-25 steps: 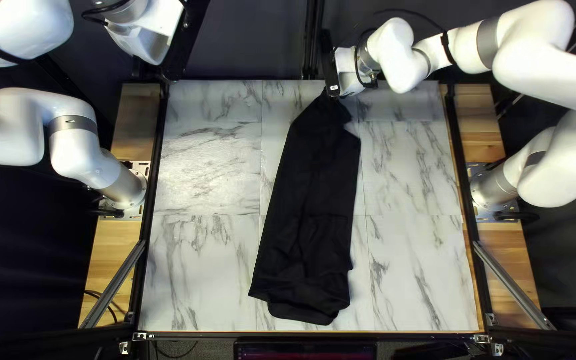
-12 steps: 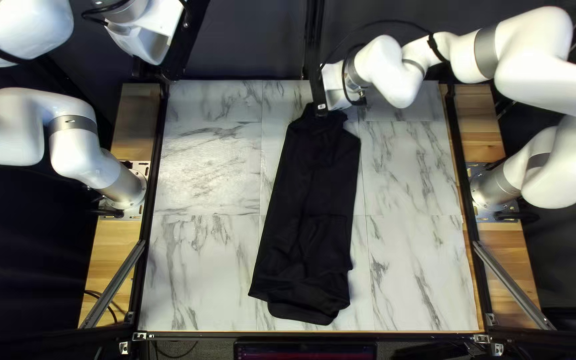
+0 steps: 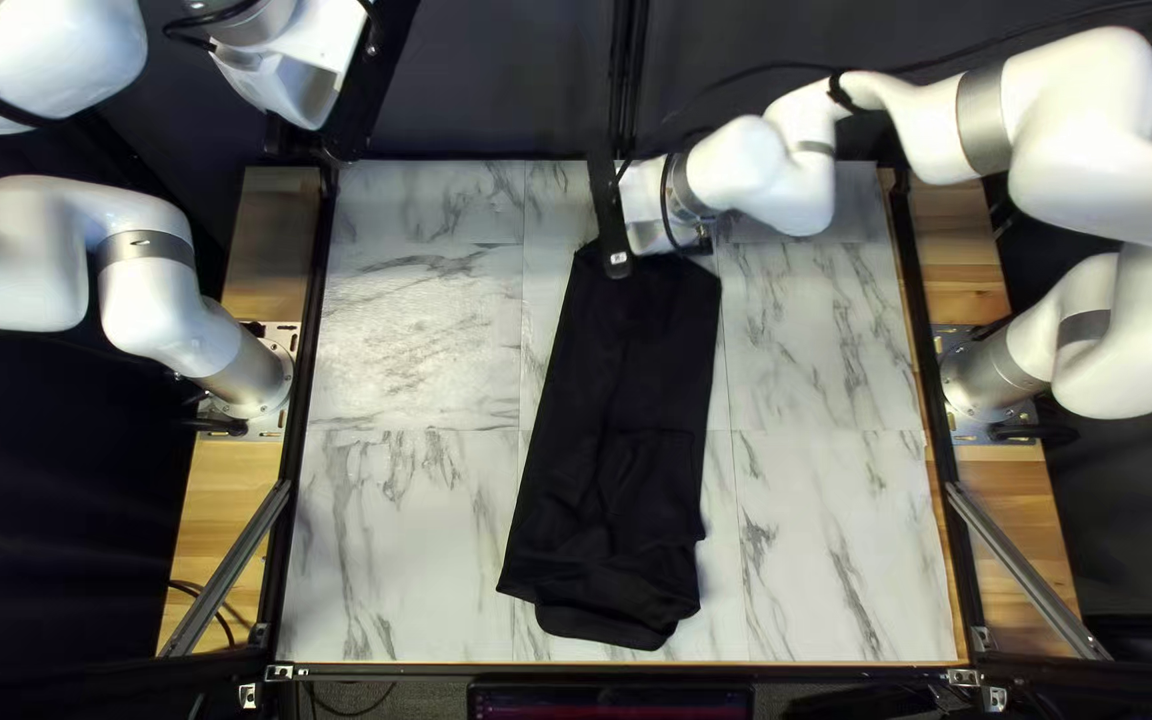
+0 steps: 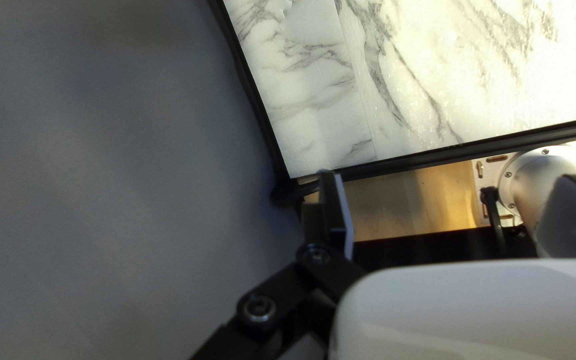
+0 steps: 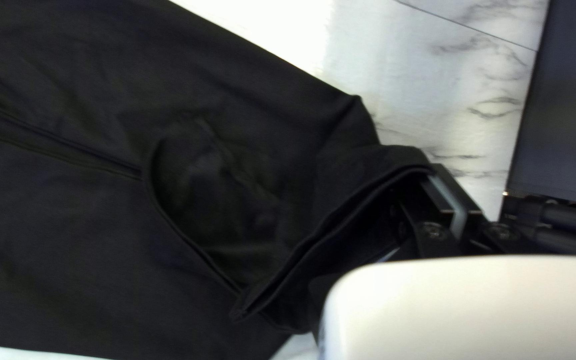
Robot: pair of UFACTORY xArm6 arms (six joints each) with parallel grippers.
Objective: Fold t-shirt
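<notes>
Only my right wrist view shows an opening (image 5: pixel 218 200) in the t-shirt (image 5: pixel 75 220).

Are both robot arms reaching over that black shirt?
No, only the right arm reaches over the shirt, while the left arm ends near the table's far left corner.

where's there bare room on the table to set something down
Two patches in the top left view: marble tabletop left of the black shirt to the left rail, and right of the shirt to the right rail. Crowded: the shirt's far end, under my right arm.
</notes>
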